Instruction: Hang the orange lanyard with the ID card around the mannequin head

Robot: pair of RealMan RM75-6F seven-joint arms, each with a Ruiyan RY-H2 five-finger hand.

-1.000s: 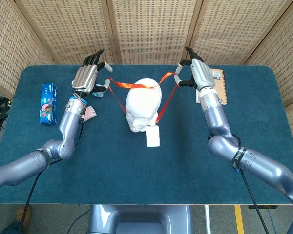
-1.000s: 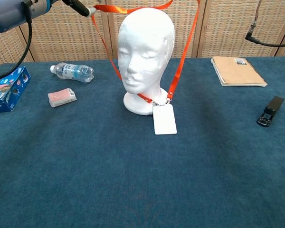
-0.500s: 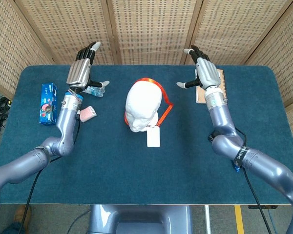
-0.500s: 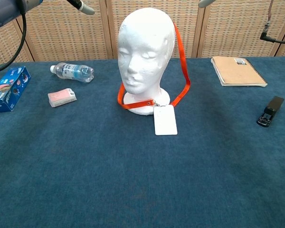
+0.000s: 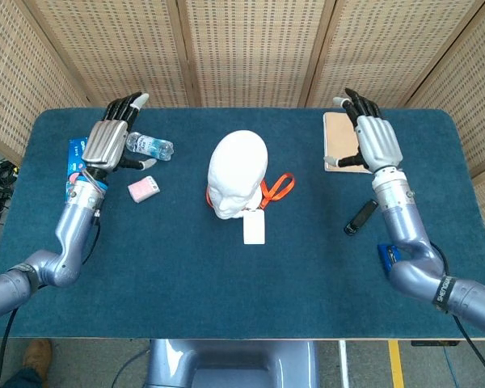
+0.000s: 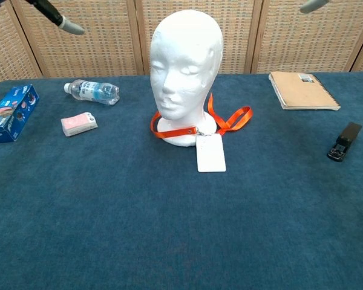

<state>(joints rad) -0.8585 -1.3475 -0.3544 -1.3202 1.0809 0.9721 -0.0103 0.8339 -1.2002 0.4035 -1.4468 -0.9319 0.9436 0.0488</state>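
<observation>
The white mannequin head stands upright mid-table. The orange lanyard lies around its neck at the base, with a slack loop on the cloth to the head's side. The white ID card lies flat in front of the base. My left hand hovers open far to the left, above the bottle and box. My right hand hovers open far to the right, over the notebook. Neither hand touches the lanyard. In the chest view only fingertips show at the top edge.
A water bottle, a pink packet and a blue box lie at the left. A notebook and a black stapler lie at the right.
The lanyard, released over the head, has dropped down to the neck and its slack now lies on the table. Both hands have opened and drawn apart, outward and toward me.
</observation>
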